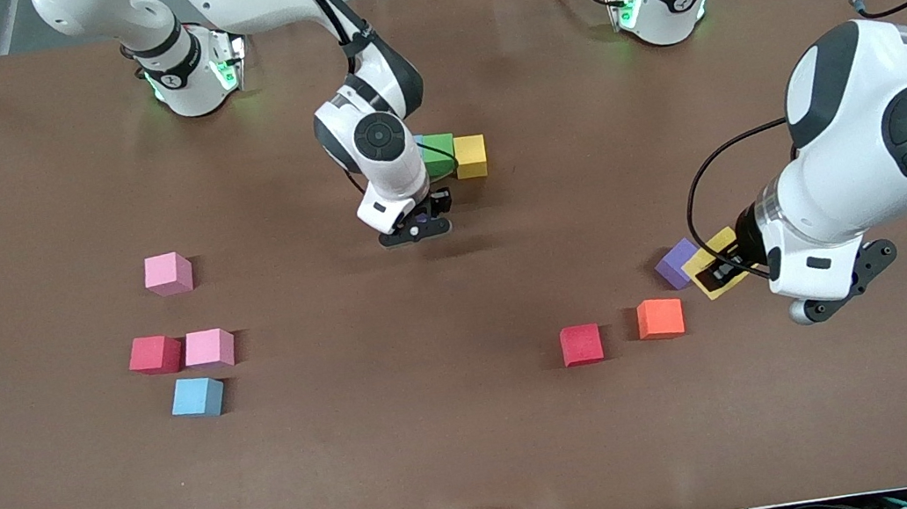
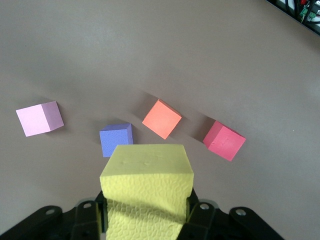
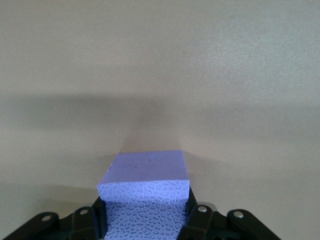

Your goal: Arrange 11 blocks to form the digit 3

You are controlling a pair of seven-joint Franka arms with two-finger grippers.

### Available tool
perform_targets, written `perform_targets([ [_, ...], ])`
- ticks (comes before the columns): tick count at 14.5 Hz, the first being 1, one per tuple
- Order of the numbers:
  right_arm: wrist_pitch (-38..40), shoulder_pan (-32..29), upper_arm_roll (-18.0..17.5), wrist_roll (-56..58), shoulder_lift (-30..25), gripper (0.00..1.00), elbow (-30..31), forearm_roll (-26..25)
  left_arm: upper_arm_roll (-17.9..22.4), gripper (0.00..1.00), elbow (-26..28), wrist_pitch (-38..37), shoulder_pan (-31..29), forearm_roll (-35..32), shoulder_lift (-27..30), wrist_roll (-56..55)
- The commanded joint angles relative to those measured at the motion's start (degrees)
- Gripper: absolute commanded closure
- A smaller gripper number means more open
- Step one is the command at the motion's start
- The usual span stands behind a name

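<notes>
while a green block (image 1: 439,153) and yellow block (image 1: 471,155) sit touching mid-table, right gripper (image 1: 415,229) beside them pinches a blue-purple block (image 3: 145,187); left gripper (image 1: 726,268) pinches another yellow block (image 2: 147,187) above a purple block (image 1: 676,263), near orange block (image 1: 660,318)

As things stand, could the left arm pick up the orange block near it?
Probably not yet: the left hand is already shut on a yellow block. The orange block lies uncovered close by, so after releasing it likely could.

White arms, black joints, cables
</notes>
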State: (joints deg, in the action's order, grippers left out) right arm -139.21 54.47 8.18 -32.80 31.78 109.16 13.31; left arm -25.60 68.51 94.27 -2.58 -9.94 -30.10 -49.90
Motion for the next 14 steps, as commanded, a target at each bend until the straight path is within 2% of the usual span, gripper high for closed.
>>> perform_targets([
  [1,0.0,0.5,1.0,-0.4,-1.2,0.73,2.7,0.1,0.1,0.62,1.3,-0.6,-0.4,0.4,1.5,1.6],
  [12,2.7,1.0,1.0,-2.3,-2.2,0.72,3.2,0.1,0.0,0.62,1.4,-0.6,0.5,0.7,1.0,0.6],
  [14,2.7,0.9,1.0,-2.4,-2.2,0.63,2.9,0.1,0.0,0.62,1.4,-0.5,0.6,0.5,0.8,0.9],
])
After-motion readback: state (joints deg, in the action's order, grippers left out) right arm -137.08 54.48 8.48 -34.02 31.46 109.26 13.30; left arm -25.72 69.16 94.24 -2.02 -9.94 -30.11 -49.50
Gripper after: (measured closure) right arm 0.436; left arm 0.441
